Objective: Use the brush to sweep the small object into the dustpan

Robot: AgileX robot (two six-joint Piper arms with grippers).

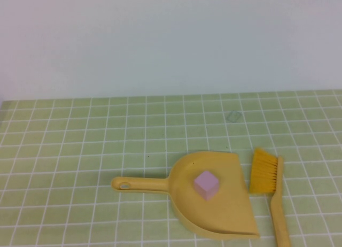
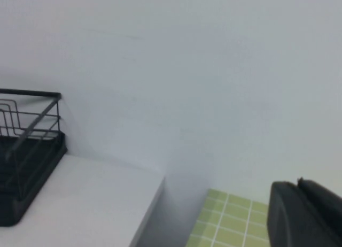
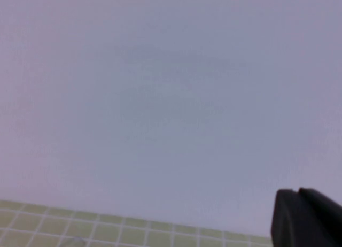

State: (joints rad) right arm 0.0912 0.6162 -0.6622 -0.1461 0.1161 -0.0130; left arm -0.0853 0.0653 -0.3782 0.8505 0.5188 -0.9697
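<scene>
A yellow dustpan [image 1: 224, 217] lies on the green tiled table near the front, its handle [image 1: 136, 184] pointing left. A small pink cube [image 1: 206, 184] sits inside the pan. A yellow brush [image 1: 267, 177] lies on the table just right of the pan, bristles toward the back, handle running off the front edge. Neither gripper shows in the high view. My left gripper [image 2: 299, 183] shows only in the left wrist view, its fingers pressed together, empty, raised and facing the wall. My right gripper [image 3: 297, 192] shows only in the right wrist view, likewise shut and empty.
A white wall stands behind the table. In the left wrist view a black wire rack [image 2: 24, 151] stands on a white counter [image 2: 91, 204] beside the green tiled table [image 2: 230, 220]. A faint small mark [image 1: 233, 116] lies on the tiles at the back.
</scene>
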